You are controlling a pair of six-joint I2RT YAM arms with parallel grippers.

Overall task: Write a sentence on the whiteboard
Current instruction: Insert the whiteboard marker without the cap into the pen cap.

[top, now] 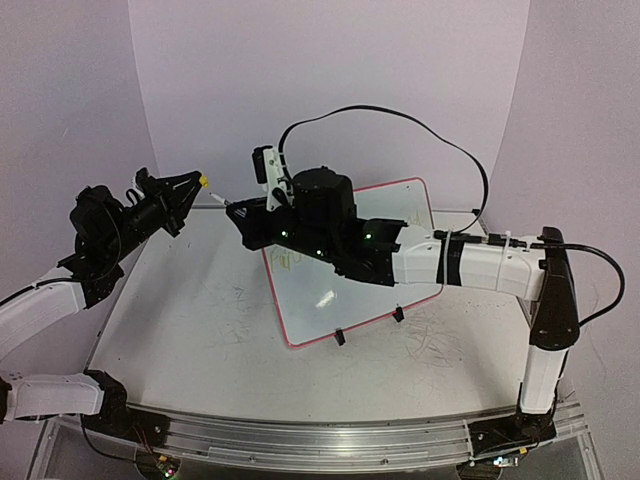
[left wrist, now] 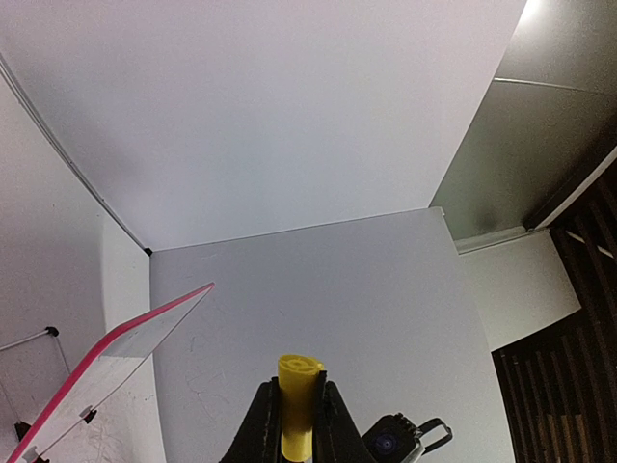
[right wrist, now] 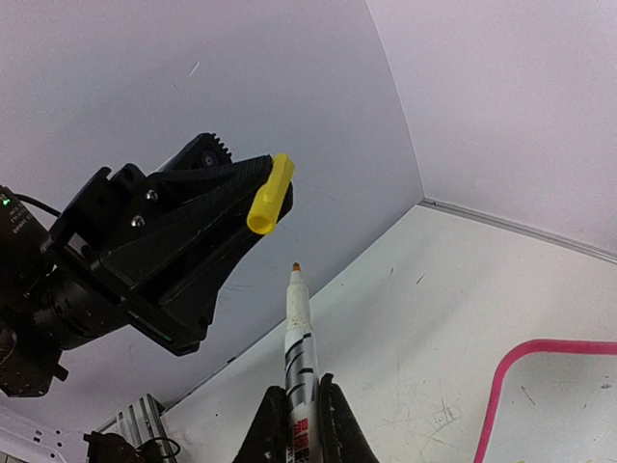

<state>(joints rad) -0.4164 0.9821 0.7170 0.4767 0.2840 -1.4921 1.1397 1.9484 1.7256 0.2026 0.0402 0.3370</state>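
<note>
The whiteboard (top: 330, 310) stands tilted on the table on two black clip feet, its upper part hidden by my right arm. Its pink rim also shows in the left wrist view (left wrist: 106, 340) and the right wrist view (right wrist: 496, 386). A faint yellow-green bit of the sentence (top: 285, 260) shows near the board's left edge; the remainder is hidden. My right gripper (top: 233, 212) (right wrist: 301, 391) is shut on an uncapped white marker (right wrist: 299, 338) pointing left. My left gripper (top: 192, 185) (left wrist: 299, 391) is shut on the yellow marker cap (left wrist: 299, 400) (right wrist: 270, 193), a short gap from the marker tip.
The table top (top: 200, 330) carries grey scribble marks. White walls close in the back and sides. A black cable (top: 430, 135) loops above the right arm. The right wrist's camera (left wrist: 390, 442) shows close beside the left fingers.
</note>
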